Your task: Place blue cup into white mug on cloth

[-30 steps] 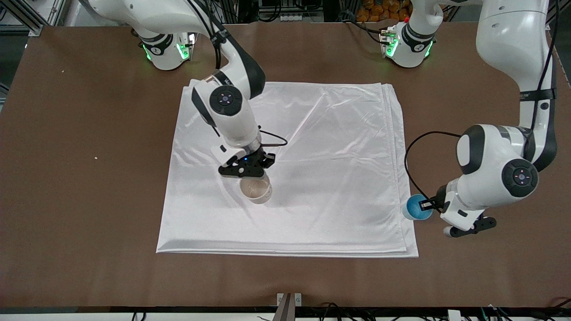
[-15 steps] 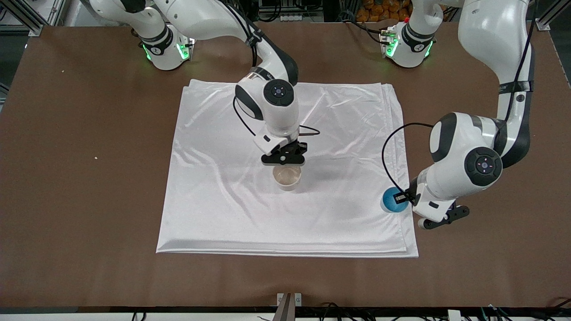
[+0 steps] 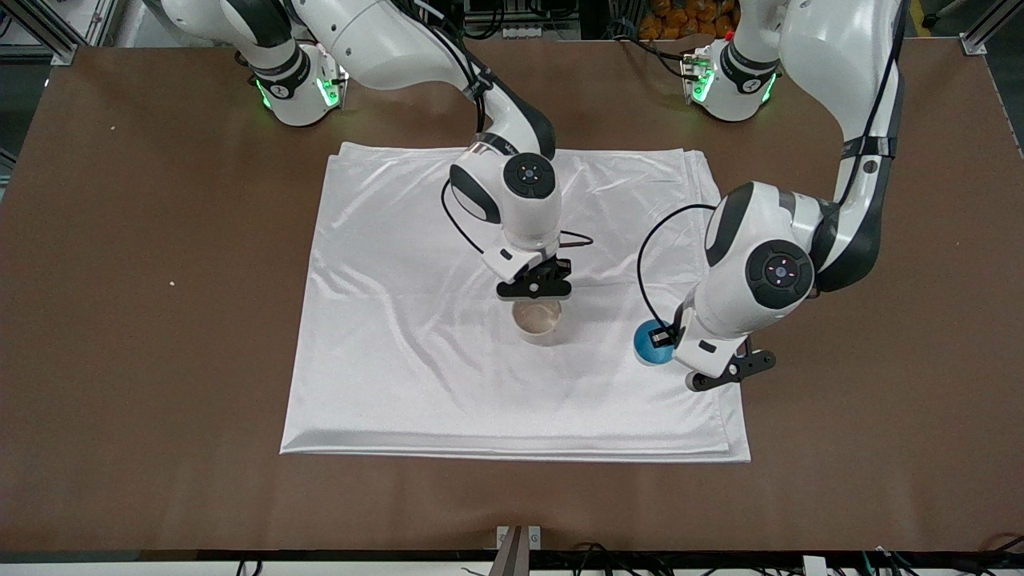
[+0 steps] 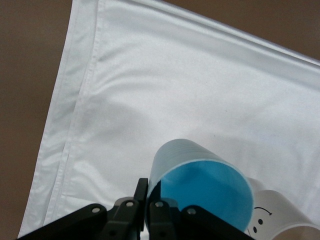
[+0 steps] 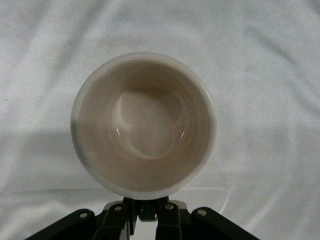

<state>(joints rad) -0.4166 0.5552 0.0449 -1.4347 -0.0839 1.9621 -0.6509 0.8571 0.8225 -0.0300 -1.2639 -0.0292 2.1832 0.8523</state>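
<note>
The white mug (image 3: 538, 320) is held upright just above the middle of the cloth (image 3: 384, 360). My right gripper (image 3: 534, 293) is shut on its rim. In the right wrist view I look down into the empty mug (image 5: 144, 125), with the right gripper (image 5: 145, 209) clamped on the rim. My left gripper (image 3: 664, 338) is shut on the rim of the blue cup (image 3: 650, 344) and holds it tilted over the cloth near its edge at the left arm's end. The left wrist view shows the blue cup (image 4: 200, 190) in the left gripper (image 4: 149, 192), with the mug (image 4: 275, 220) just past it.
The cloth (image 4: 150, 75) lies on a brown table (image 3: 120, 320). A small pale crumb (image 3: 171, 283) lies on the table toward the right arm's end. Both arm bases stand along the table's back edge.
My right gripper has carried the mug across the cloth toward the left arm's end. My left gripper has carried the blue cup from the cloth's edge over the cloth, closer to the mug.
</note>
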